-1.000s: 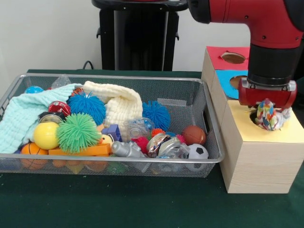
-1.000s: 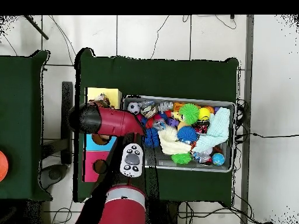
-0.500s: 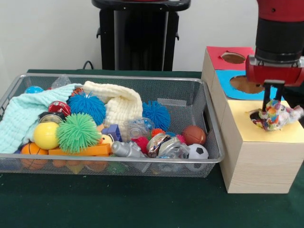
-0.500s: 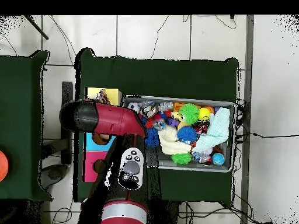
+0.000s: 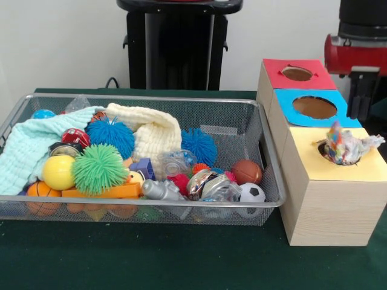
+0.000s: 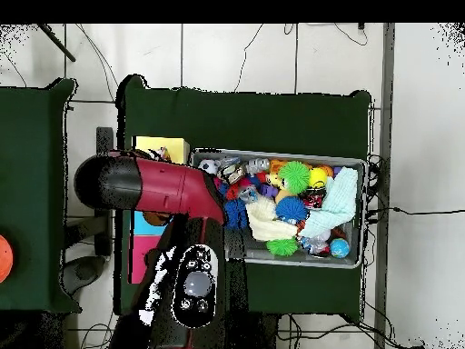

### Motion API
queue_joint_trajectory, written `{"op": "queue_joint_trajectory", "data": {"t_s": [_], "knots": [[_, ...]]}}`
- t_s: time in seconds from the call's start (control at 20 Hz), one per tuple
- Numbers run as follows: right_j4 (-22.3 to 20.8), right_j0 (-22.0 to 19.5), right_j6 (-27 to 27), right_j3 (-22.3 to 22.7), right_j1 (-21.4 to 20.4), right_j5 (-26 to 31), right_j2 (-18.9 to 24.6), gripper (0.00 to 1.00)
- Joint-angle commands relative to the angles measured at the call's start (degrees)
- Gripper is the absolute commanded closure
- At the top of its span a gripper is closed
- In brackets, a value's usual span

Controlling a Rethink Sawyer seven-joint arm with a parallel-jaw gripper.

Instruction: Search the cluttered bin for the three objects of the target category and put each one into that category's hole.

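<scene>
A crinkly multicoloured packet (image 5: 346,145) sits in the hole of the yellow box top (image 5: 338,166), sticking up out of it, with nothing holding it. My gripper (image 5: 359,112) hangs above it, closed and empty. Its red housing (image 5: 357,54) is at the right top edge. The wire bin (image 5: 151,208) holds the clutter: shiny wrapped packets (image 5: 208,186), spiky balls (image 5: 98,168) and cloths (image 5: 151,133). In the overhead view the red arm (image 6: 154,186) covers most of the box and hides the gripper; the yellow top (image 6: 162,145) shows.
The red top (image 5: 296,74) with its hole is the farthest box section. In the bin lie a small basketball (image 5: 247,171), a soccer ball (image 5: 252,193), a yellow ball (image 5: 58,172) and a mint cloth (image 5: 30,148). In the overhead view, green tablecloth (image 6: 245,114) surrounds the bin (image 6: 356,214).
The gripper rose up from the multicoloured packet at the yellow hole. The packet stays lodged in the hole.
</scene>
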Motion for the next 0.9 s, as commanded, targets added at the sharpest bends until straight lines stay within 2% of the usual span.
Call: {"op": "queue_joint_trajectory", "data": {"t_s": [0.05, 0.5, 0.7, 0.9], "knots": [[-1.44, 0.15, 10.65, 1.36, -1.26, 7.06, -0.5, 1.0], [-1.63, 0.17, 10.33, -0.28, -1.73, 9.24, -1.59, 1.0], [-2.23, -1.71, 7.73, -3.53, 2.07, 6.09, -0.39, 1.0], [-2.22, -3.68, 5.72, -4.31, 4.71, 1.43, 1.86, 1.0]]}}
